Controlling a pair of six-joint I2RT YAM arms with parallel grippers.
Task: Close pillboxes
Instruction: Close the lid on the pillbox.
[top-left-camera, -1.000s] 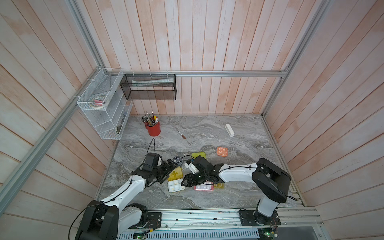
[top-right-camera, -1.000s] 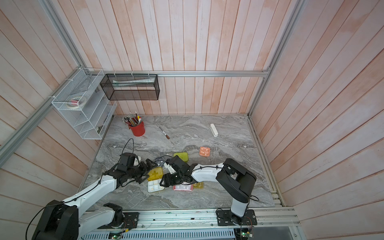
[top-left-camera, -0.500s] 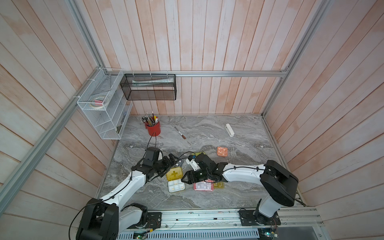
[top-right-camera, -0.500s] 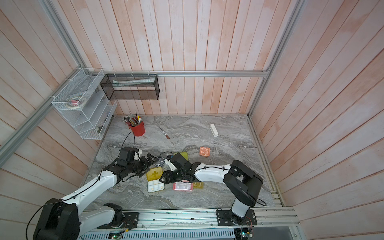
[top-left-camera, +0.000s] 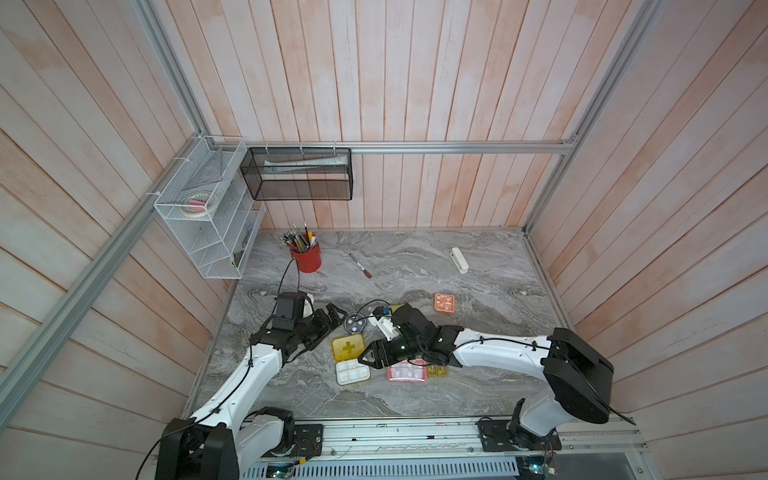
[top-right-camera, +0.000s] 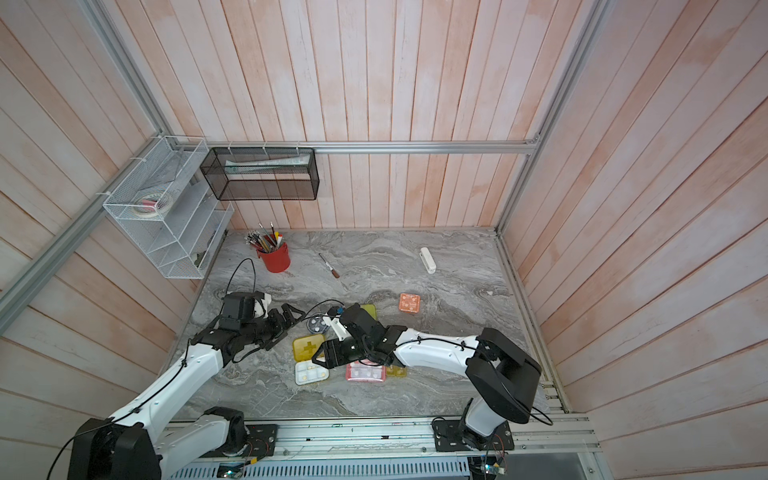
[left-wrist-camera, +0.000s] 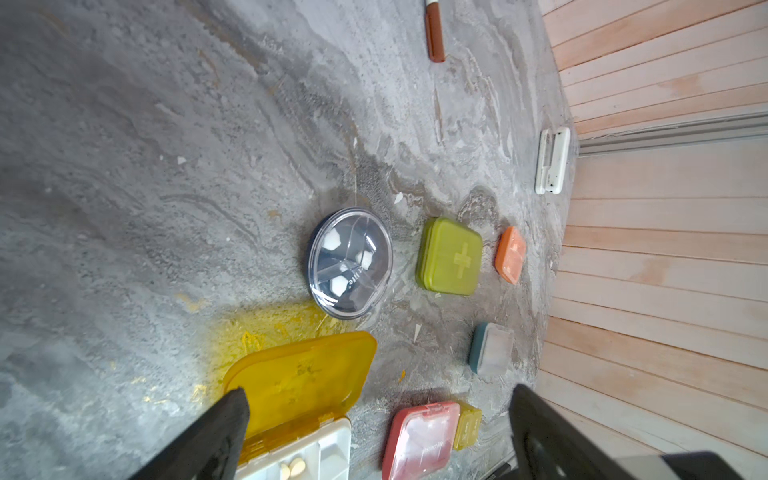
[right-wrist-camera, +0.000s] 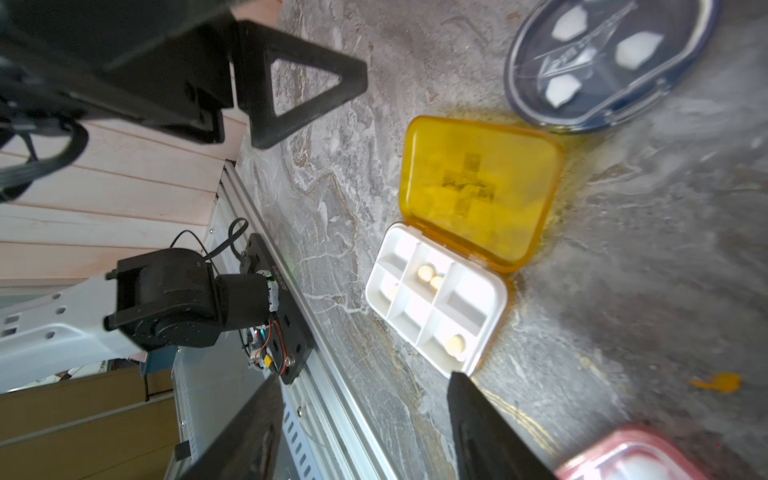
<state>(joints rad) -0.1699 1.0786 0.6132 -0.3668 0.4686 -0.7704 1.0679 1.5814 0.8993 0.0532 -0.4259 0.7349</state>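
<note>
On the grey tabletop (top-left-camera: 415, 266), the yellow pillbox (top-left-camera: 349, 357) alone seems open, lower centre in a top view. Left fingers (left-wrist-camera: 224, 432) and right fingers (right-wrist-camera: 482, 432) are spread and empty. Next, the lid (right-wrist-camera: 478, 191) needs folding over its tray (right-wrist-camera: 436, 299).

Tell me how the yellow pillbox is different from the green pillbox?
The yellow pillbox is open, lid flipped back; the lime-green pillbox is shut. The yellow pillbox shows a white tray with pills; the lime-green pillbox hides its inside. Both are rounded squares with a cross on the lid.
</note>
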